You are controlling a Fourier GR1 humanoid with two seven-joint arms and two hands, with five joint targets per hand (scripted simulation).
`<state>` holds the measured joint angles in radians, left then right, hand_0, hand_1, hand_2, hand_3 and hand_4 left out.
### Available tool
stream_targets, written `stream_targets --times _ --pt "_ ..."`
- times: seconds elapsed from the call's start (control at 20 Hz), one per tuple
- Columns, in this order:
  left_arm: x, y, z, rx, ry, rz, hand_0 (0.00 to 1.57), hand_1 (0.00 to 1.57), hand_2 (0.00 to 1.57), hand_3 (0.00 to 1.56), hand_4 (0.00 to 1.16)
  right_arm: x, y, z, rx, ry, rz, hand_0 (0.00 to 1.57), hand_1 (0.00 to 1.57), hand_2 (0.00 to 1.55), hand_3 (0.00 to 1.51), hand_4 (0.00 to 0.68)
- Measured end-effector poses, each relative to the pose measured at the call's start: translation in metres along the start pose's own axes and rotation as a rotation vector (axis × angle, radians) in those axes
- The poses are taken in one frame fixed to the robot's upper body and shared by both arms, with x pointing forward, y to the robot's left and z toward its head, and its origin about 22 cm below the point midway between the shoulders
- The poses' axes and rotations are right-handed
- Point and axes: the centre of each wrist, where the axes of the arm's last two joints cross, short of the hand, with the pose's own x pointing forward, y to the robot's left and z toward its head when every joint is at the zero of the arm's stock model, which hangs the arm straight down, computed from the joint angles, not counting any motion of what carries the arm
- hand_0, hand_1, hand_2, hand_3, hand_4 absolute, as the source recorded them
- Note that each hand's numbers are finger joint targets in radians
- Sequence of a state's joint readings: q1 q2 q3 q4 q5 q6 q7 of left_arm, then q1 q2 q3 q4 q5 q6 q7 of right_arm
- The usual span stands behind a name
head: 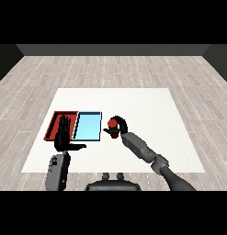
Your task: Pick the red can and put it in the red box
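I am seeing the right hand (116, 126) curling round the red can (113, 124), its dark fingers arching over the top of the can and the thumb closing in from the left side. The can is sitting inside that grasp, just right of the light blue tray (87, 126) and outside both trays; I cannot tell whether it is touching the white worktop (147, 110) or lifted off it. The red tray (55, 125) is lying to the left, touching the blue one along its side. My left hand (65, 137) is holding upright with straight fingers spread and thumb pointing right, empty, standing in front of the red tray and hiding part of it. The can is well apart from that hand.
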<state>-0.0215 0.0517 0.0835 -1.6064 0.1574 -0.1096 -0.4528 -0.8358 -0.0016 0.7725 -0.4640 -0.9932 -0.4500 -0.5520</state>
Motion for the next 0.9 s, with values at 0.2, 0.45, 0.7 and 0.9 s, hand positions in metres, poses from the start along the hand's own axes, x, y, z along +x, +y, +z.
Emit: stream_targets --times 0.2,0.45,0.7,0.9 --pt "-0.001 -0.002 0.005 0.0 0.003 -0.005 0.0 0.0 0.0 0.0 0.0 0.002 0.008 0.003 -0.002 0.017 0.023 1.55 1.55 1.47 1.41 0.552" --pt "0.005 0.0 0.0 0.001 -0.003 -0.004 0.0 0.0 0.0 0.0 0.0 0.007 0.01 0.0 -0.007 -0.003 0.039 1.53 1.53 1.47 1.4 0.58" --pt "-0.001 -0.002 0.003 0.0 0.003 0.004 0.0 0.0 0.0 0.0 0.0 0.017 0.015 -0.005 -0.023 -0.071 0.039 1.54 1.54 1.47 1.38 0.586" --pt "-0.001 -0.003 0.007 -0.012 0.006 0.001 0.0 0.0 0.0 0.0 0.0 0.03 0.019 -0.008 -0.023 -0.132 0.03 1.54 1.54 1.46 1.38 0.583"
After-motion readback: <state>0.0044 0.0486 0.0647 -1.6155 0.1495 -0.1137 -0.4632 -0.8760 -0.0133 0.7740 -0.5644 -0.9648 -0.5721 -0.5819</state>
